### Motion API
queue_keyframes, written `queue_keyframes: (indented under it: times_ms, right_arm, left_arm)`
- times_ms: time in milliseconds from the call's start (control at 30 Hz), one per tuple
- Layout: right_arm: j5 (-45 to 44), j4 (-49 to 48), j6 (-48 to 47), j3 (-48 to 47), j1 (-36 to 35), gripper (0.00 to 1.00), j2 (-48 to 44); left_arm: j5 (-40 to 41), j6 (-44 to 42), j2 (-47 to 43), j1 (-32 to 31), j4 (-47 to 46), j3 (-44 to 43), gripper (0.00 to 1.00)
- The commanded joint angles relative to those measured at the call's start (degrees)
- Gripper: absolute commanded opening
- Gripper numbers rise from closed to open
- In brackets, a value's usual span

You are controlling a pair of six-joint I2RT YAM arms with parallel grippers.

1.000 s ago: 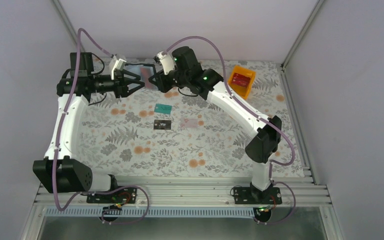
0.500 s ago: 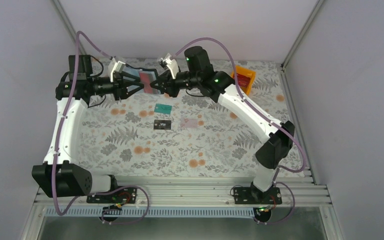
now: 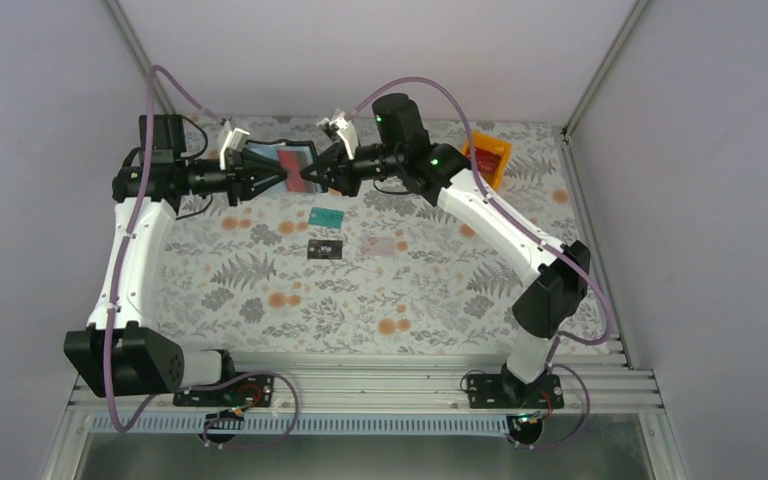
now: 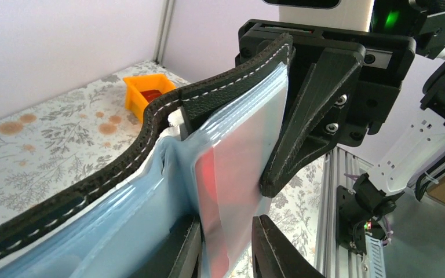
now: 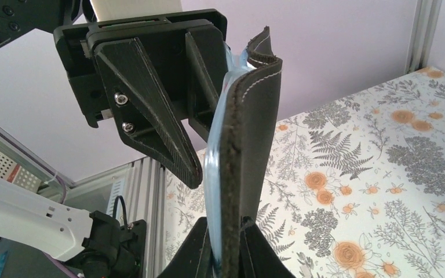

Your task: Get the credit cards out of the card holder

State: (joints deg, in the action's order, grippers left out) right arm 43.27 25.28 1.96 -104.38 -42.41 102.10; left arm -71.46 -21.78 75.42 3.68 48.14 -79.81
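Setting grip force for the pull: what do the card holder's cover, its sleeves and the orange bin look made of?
The card holder cover: seemingly leather or an imitation, matte black, grainy, with white stitching along the edge. The sleeves: soft clear plastic, bluish and glossy, creased and bending. The orange bin: probably rigid plastic, uniform colour, smooth walls.

No lettering can be read anywhere — the black card (image 3: 325, 248) on the desk (image 3: 440, 300) bears white marks, but they are too small to make out.
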Motion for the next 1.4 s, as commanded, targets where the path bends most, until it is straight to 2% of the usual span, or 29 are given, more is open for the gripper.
queue_keyframes:
  times_ms: [0,133,333,467,700,800,867,967,1033,1133,1267,1367]
  right_arm:
    - [1.3,-7.4,4.4,-2.7,-1.6,0.04,2.3]
    - [-1.4,-7.1,6.7,-5.5,-1.5,0.04,5.2]
    - [1.2,-7.3,7.7,-7.1,-1.5,0.04,6.5]
    - [2.7,-7.0,7.3,-6.4,-1.5,0.04,5.7]
    - [7.8,-6.4,3.6,-3.7,-0.7,0.04,2.8]
    - [7.8,-5.9,3.9,-2.8,0.9,0.04,1.7]
    - [8.5,-5.1,3.4,-2.1,1.6,0.04,0.7]
    - [12.8,-2.6,-0.7,-1.0,1.9,0.04,-0.6]
    - [14.1,0.0,-3.8,-0.7,1.9,0.04,-1.2]
    - [13.2,1.3,-6.2,0.4,2.0,0.04,-2.8]
    - [14.2,2.9,-8.4,0.3,2.0,0.04,-4.3]
    - [13.8,3.4,-9.2,0.7,2.0,0.04,-5.2]
  left_arm:
    - [-8.0,-5.7,-0.1,-2.0,2.7,-1.2,0.23]
    - [-8.5,-10.0,-0.1,-2.0,6.8,-3.3,0.23]
    - [-8.9,-15.2,-0.7,-1.9,11.1,-5.4,0.22]
    - [-7.3,-13.8,-1.2,-1.7,10.3,-6.5,0.03]
    - [-4.3,-13.4,-2.0,-1.0,10.0,-6.4,0.02]
    - [-0.5,-12.7,-2.5,-0.6,9.7,-6.7,0.02]
    - [5.0,-10.7,-2.8,-0.5,8.2,-6.7,0.04]
    - [11.0,-8.0,-2.8,0.3,6.1,-6.1,0.17]
    - [12.3,-7.0,-2.3,0.7,5.6,-5.7,0.24]
    - [13.0,-6.5,-1.5,0.9,5.5,-5.7,0.40]
    - [13.9,-7.2,-1.7,1.1,5.9,-5.7,0.64]
    - [14.2,-8.2,-2.7,1.1,7.1,-5.6,0.86]
